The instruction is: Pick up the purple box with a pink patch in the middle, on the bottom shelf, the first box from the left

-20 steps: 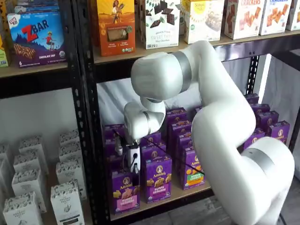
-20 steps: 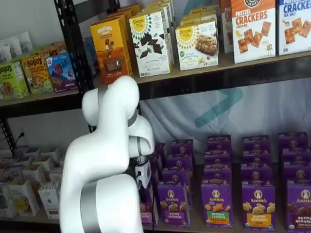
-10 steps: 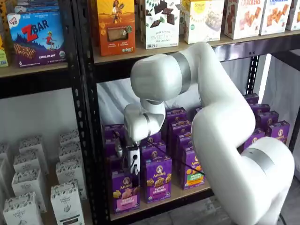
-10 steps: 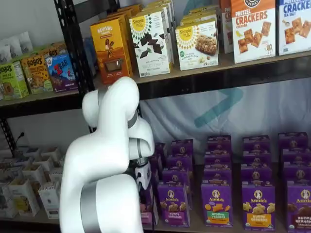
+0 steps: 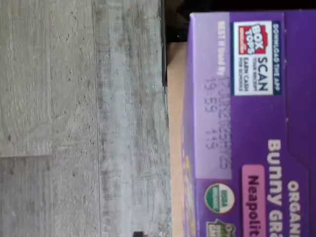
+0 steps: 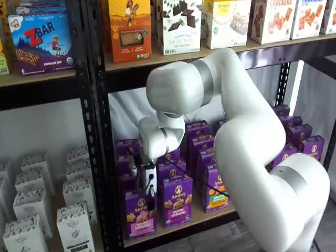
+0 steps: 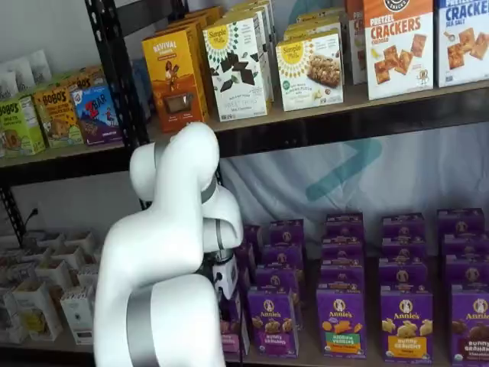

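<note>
Below, the bottom shelf (image 6: 210, 216) carries rows of purple cartons; the purple box (image 6: 139, 214) stands upright at its front left corner, pink band showing. Directly above it hangs the gripper (image 6: 149, 185), fingers seen side-on, so whether they are parted cannot be told. Judged light, stiff yet crushable, with glossy, possibly slippery card, the carton is best pinched across its narrow top edge (image 5: 247, 123), gently.

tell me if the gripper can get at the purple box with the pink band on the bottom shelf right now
Probably yes. In a shelf view the gripper hangs just above the purple box, which stands at the front edge of the bottom shelf with nothing over its top. Whether the jaws are open cannot be told, and a neighbouring carton stands close.
</note>
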`<action>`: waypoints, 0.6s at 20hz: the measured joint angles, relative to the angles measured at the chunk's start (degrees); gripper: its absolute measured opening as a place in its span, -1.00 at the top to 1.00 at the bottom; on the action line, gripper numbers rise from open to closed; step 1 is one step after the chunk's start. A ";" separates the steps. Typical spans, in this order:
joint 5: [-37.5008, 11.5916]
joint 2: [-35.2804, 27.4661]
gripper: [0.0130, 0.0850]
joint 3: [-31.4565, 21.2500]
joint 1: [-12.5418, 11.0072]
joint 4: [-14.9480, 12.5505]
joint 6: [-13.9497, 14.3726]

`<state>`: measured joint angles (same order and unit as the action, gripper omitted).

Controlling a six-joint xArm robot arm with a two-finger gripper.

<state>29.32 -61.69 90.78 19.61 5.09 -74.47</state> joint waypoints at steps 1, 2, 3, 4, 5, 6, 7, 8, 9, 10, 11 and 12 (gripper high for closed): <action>0.08 0.10 -0.67 -0.10 -0.04 0.01 -0.04; 0.14 0.16 -0.67 -0.16 -0.07 -0.03 -0.03; 0.23 0.26 -0.56 -0.27 -0.10 -0.03 -0.08; 0.31 0.35 -0.44 -0.36 -0.14 0.08 -0.21; 0.34 0.46 -0.44 -0.48 -0.18 0.20 -0.35; 0.32 0.61 -0.33 -0.68 -0.23 0.25 -0.43; 0.34 0.70 -0.33 -0.77 -0.26 0.17 -0.39; 0.51 0.77 -0.33 -0.81 -0.28 0.05 -0.31; 0.68 0.86 -0.33 -0.87 -0.30 -0.01 -0.27; 0.98 0.96 -0.33 -0.90 -0.32 0.03 -0.31; 1.18 1.03 -0.33 -0.91 -0.32 0.14 -0.40; 1.42 1.10 -0.33 -0.91 -0.29 0.32 -0.52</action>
<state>30.74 -60.59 89.87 19.31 5.41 -74.99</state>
